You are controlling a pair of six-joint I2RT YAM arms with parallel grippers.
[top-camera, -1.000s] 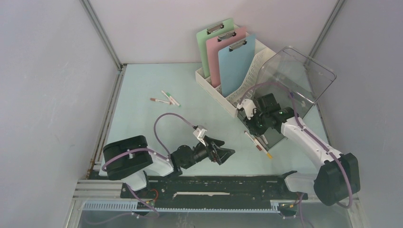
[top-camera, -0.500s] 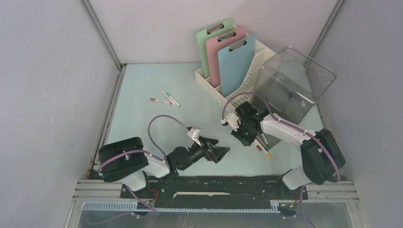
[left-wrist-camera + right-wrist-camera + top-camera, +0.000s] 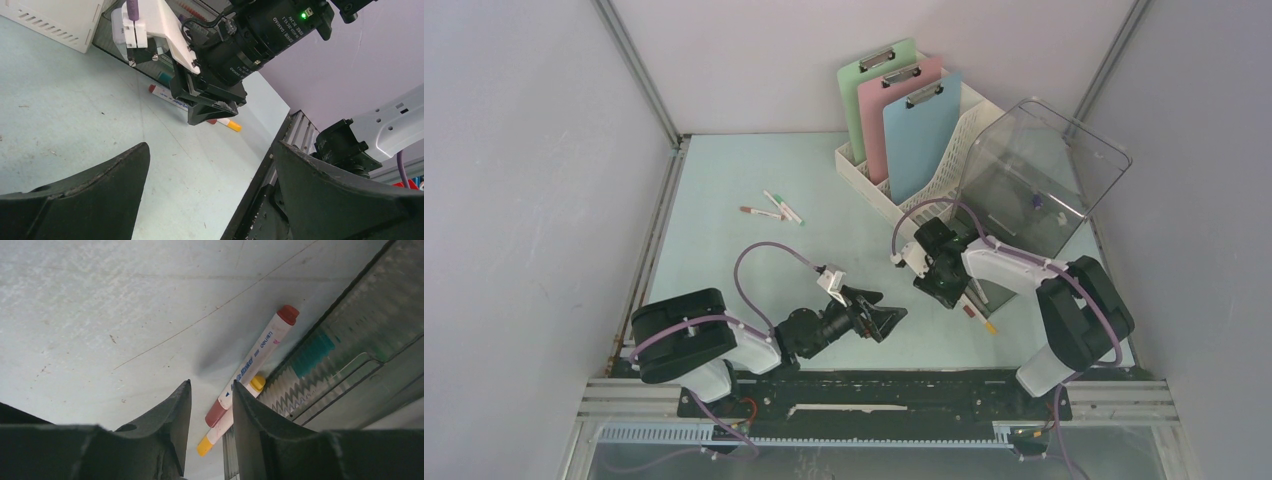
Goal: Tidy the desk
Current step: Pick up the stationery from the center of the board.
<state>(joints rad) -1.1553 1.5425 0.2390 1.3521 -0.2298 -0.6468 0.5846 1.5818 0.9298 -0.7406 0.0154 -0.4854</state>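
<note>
Pale mint worktop (image 3: pixel 724 270) covers the floor of a white-walled enclosure, and both arms are bolted along its near edge. Closest in, the left pincer (image 3: pixel 886 322) points sideways well above a bare patch of the surface, its jaws spread wide with nothing between them. A little farther and to the right, the right pincer (image 3: pixel 941 285) points down at the worktop with its jaws parted by a narrow gap, gripping nothing. Just past its fingertips two markers lie side by side and touching: a red-capped marker (image 3: pixel 252 360) and a yellow-capped marker (image 3: pixel 257 384), both against the bottom edge of a clear plastic box (image 3: pixel 1044 175). Well apart on the left, three loose pens (image 3: pixel 772 208) lie in a small cluster. Farthest back, a white rack (image 3: pixel 856 165) just beside the box holds three clipboards upright: a green clipboard (image 3: pixel 864 85), a pink clipboard (image 3: pixel 906 100) and a blue clipboard (image 3: pixel 924 140).
</note>
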